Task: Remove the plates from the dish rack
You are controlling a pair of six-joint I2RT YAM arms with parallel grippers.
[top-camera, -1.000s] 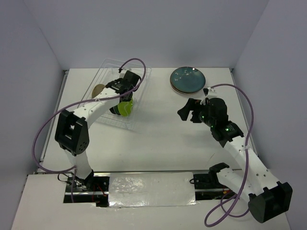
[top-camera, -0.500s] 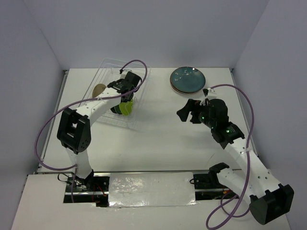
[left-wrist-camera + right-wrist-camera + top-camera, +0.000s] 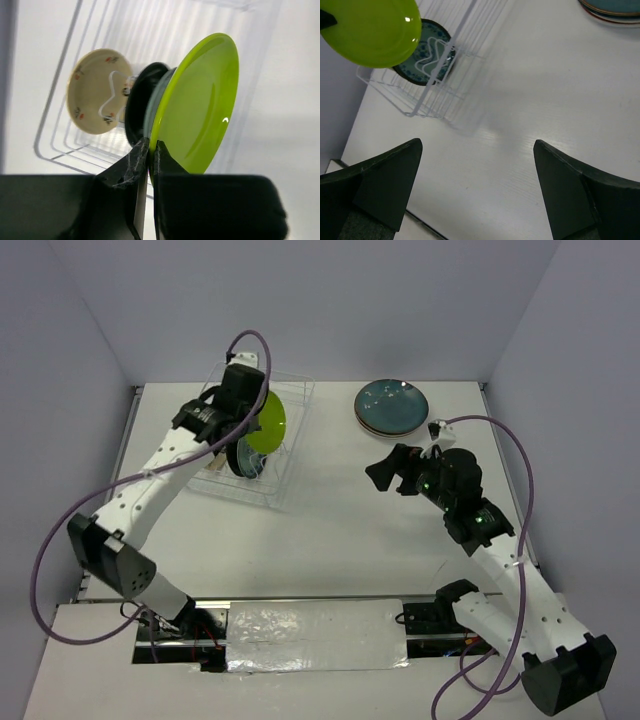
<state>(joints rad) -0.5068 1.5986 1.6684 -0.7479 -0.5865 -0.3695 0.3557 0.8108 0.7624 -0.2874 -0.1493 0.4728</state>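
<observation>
The left claw [image 3: 148,150], pinched tight on the lower rim of the lime plate [image 3: 197,105], holds it on edge above the rack [image 3: 55,150] at upper left of the overhead view. Half a second ago the plate sat low among the tines; it has now been lifted clear. A tan plate [image 3: 95,90] and a blue-patterned plate [image 3: 427,57] remain racked. The right claw [image 3: 476,150] hangs wide open and empty at centre right, near the stack [image 3: 392,407] of unloaded plates.

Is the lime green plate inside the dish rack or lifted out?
Lifted out: the left claw pinches the lime green plate by its rim, above the dish rack.
</observation>
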